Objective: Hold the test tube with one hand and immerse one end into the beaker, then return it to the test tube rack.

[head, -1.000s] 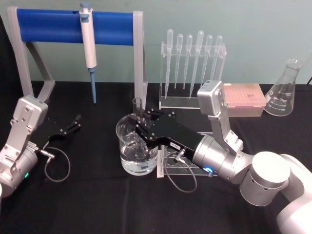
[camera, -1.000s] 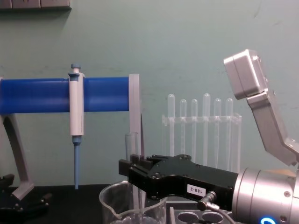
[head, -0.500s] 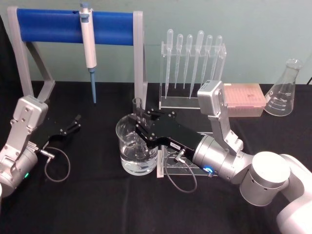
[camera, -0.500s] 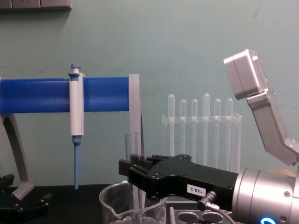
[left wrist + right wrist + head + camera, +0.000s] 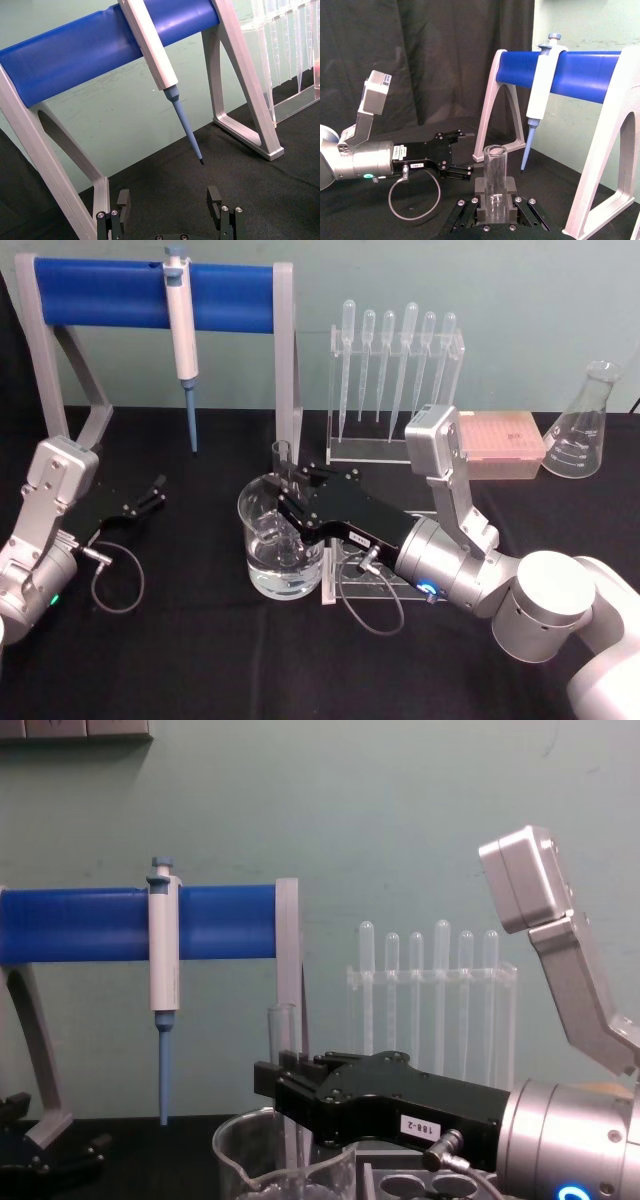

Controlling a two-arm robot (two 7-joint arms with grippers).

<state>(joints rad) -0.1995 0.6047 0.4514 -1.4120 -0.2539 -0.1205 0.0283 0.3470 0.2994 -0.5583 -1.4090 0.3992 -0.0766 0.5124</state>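
Glass test tube (image 5: 284,472) upright, lower end inside the beaker (image 5: 281,542) | right gripper (image 5: 290,496) clamped on the tube above the beaker rim, arm reaching in low from the right | left gripper (image 5: 155,492) fingers apart, parked over the table's left side | nothing has shifted since the earlier frames.

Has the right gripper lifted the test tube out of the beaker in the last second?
No. The right gripper holds the test tube at the same height against the blue pipettor stand, its lower end inside the beaker.
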